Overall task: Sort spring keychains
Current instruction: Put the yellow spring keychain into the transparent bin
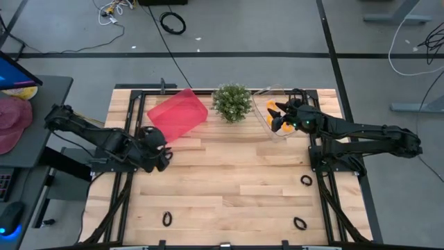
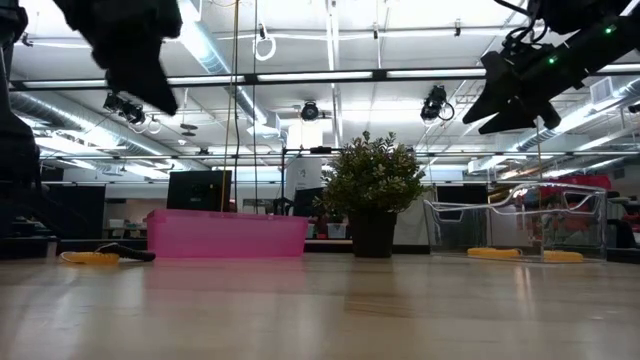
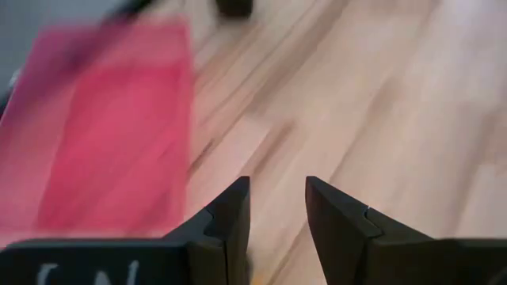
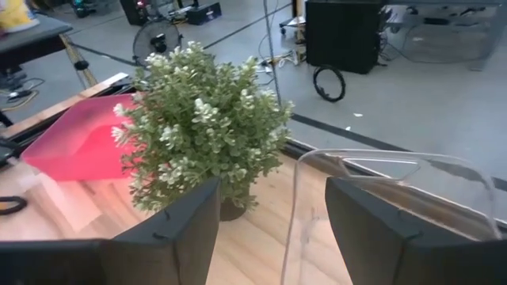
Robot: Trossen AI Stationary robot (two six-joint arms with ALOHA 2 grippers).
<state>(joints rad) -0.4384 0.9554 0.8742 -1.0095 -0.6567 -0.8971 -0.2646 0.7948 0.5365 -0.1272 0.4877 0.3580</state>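
Keychains: orange ones (image 1: 276, 123) sit in the clear bin (image 1: 267, 94) at two o'clock; black loops (image 1: 306, 180) wait at four to seven o'clock. Right gripper (image 1: 277, 110), released above the bin, should lift clear before turning. Left gripper (image 1: 161, 154), jaws parted and empty, hovers beside the pink bin (image 1: 177, 112).

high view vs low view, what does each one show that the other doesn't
Only the high view shows three black spring keychains near the table's front and right, and the left gripper beside the pink bin. Only the low view shows the room's ceiling lights behind the table. Both show the pink bin, potted plant, clear bin and the open right gripper over it.
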